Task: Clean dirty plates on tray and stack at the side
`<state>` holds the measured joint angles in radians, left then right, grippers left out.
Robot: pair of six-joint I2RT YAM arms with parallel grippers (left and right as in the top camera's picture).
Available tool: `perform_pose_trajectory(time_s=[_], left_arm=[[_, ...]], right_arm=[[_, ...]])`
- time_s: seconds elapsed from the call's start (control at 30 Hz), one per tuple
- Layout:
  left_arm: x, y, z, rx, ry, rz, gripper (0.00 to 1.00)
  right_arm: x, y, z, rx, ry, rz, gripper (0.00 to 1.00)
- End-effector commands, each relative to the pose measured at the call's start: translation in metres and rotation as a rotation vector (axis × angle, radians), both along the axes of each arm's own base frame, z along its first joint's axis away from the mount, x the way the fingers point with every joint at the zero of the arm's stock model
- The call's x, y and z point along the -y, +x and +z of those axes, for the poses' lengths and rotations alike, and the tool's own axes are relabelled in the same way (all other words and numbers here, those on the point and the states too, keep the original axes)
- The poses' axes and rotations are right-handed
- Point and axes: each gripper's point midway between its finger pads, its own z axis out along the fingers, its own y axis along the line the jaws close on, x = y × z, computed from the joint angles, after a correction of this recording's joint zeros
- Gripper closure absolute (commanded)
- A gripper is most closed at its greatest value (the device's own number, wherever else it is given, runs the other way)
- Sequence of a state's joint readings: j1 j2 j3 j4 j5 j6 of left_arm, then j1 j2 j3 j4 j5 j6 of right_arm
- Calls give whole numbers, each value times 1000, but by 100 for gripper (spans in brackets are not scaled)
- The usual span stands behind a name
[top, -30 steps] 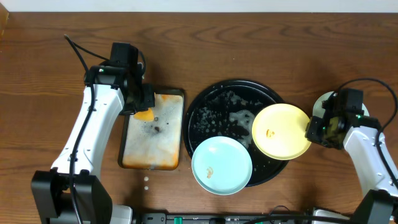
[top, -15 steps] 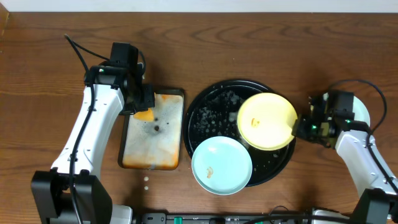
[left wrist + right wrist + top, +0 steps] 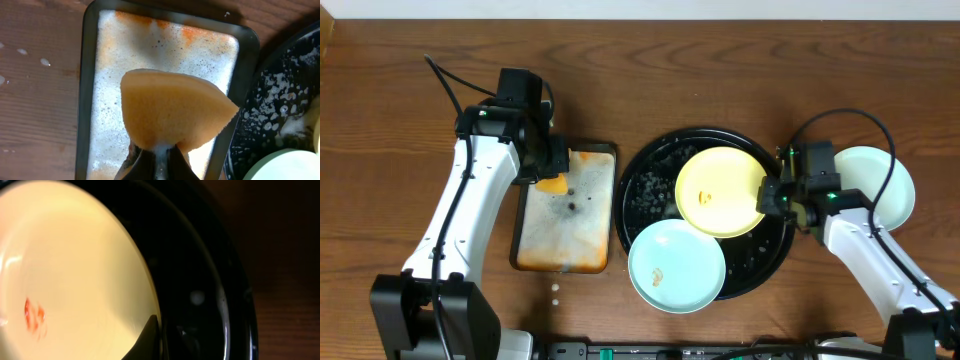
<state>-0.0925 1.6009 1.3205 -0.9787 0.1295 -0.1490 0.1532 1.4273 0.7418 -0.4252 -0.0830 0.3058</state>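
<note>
Counter (image 3: pixel 720 80): dark brown wood with plain grain; a pale strip (image 3: pixel 640 8) runs along its far edge. A few white droplets (image 3: pixel 555 290) lie on the wood just below the pan. Left gripper (image 3: pixel 552 175): jaws closed on an orange sponge (image 3: pixel 175 107), held over the pan's far end; whether the sponge touches the foam cannot be told. Pan (image 3: pixel 570 240): rectangular metal, coated in white foam with orange staining at its far and near ends, standing just left of the tray. Tray (image 3: pixel 655 185): round, black, raised rim, flecked with water and foam, at the middle of the counter. Blue plate (image 3: pixel 677 265): one small orange mark, resting on the tray's near-left part and overhanging the rim. Yellow plate (image 3: pixel 720 192): orange speck (image 3: pixel 34 316) near its middle, lying over the tray's right half, its near edge just beside the blue plate. Right gripper (image 3: pixel 770 195): jaws clamped on the yellow plate's right rim, one finger showing over the rim in the wrist view. Mint plate (image 3: pixel 865 170): on the bare counter right of the tray, partly under the right arm.
</note>
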Motion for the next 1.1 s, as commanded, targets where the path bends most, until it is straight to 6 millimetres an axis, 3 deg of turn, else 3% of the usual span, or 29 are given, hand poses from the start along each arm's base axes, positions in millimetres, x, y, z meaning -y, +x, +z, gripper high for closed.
perform_pose_trajectory(time_s=[0.0, 0.27, 0.5, 0.77, 1.07], left_arm=[[3, 2, 3, 13, -12, -27, 92], [2, 2, 3, 13, -11, -27, 92], [2, 2, 3, 14, -11, -27, 92], [3, 2, 3, 14, -12, -27, 92], [3, 4, 4, 20, -12, -27, 92]], right_arm=[[6, 2, -14, -16, -90, -52, 99], [11, 3, -32, -50, -131, -69, 99], [7, 18, -26, 8, -87, -121, 99], [7, 21, -25, 17, -58, -182, 99], [4, 4, -58, -98, -79, -174, 99]])
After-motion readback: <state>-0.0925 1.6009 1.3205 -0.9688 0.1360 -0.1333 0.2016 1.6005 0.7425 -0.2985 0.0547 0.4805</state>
